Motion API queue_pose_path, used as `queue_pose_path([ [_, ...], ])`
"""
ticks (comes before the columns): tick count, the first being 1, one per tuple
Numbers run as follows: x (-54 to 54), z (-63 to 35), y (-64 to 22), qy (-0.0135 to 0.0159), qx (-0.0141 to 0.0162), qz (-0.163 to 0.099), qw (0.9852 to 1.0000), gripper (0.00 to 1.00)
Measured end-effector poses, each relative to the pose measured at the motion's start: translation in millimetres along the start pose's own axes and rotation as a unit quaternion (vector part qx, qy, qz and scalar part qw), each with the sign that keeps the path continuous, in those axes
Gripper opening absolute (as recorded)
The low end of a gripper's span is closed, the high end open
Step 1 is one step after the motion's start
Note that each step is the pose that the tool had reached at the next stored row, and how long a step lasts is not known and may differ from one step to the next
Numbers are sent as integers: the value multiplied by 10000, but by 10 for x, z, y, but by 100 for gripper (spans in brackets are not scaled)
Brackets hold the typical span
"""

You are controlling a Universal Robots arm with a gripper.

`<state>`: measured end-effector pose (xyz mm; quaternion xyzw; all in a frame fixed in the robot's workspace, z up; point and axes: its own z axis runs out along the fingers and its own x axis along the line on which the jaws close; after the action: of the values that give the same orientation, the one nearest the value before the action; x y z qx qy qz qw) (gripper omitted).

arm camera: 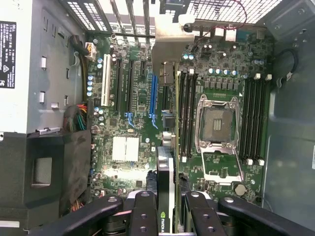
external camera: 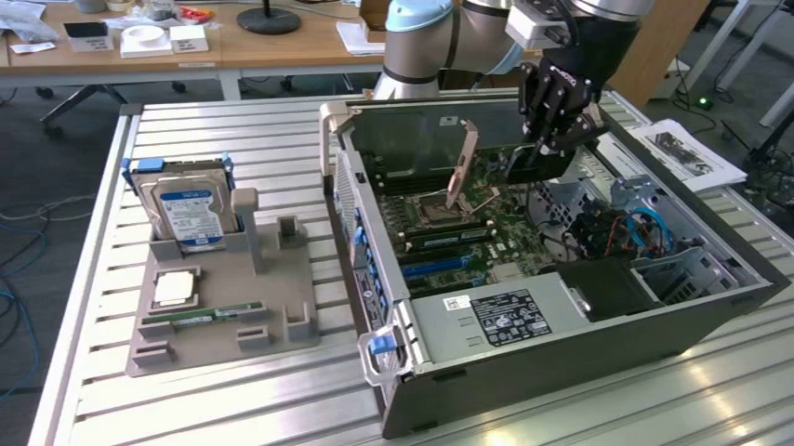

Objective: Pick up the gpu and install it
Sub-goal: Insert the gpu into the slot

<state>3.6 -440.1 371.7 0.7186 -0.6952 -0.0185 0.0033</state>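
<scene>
Table (external camera: 248,139): ribbed silver metal slats, w/ glare patches toward 5 o'clock in the exterior view. At its 9 o'clock side sits a grey fixture tray (external camera: 211,325). The tray carries an upright hard drive (external camera: 189,216) w/ blue label, a CPU chip (external camera: 174,288) lying flat, and a green RAM stick (external camera: 205,319) just beside the chip. At 3 o'clock of the tray is an open PC case (external camera: 694,316) on its side, motherboard (external camera: 478,246) facing up and PSU (external camera: 496,318) at the case's 6 o'clock end. Printed papers (external camera: 689,153) lie on the slats at 2 o'clock, beyond the case.

Room bg at 12 o'clock: wooden desks (external camera: 297,51) w/ white boxes (external camera: 147,39) and a round black stand base (external camera: 270,19). Cables (external camera: 19,246) lie on the grey floor at 9 o'clock.

Arm (external camera: 422,37) stands at 12 o'clock of the case. Tool (external camera: 552,139) is clenched on the gpu (external camera: 536,167), which hangs on edge inside the case over the board, well apart from the tray. In the wrist view, black fingers (arm camera: 197,214) pinch the card from both sides. Its silver bracket (arm camera: 170,46) is at the far end, and the CPU socket (arm camera: 216,123) lies beside the card. Whether its edge meets a slot: can't tell.
</scene>
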Motion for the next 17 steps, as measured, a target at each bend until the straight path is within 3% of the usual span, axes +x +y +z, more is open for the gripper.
queue_pose_path([
  [7,1,74,-2,1,0,0,10000,27],
  [17,1,86,-2,-3,1,0,10000,27],
])
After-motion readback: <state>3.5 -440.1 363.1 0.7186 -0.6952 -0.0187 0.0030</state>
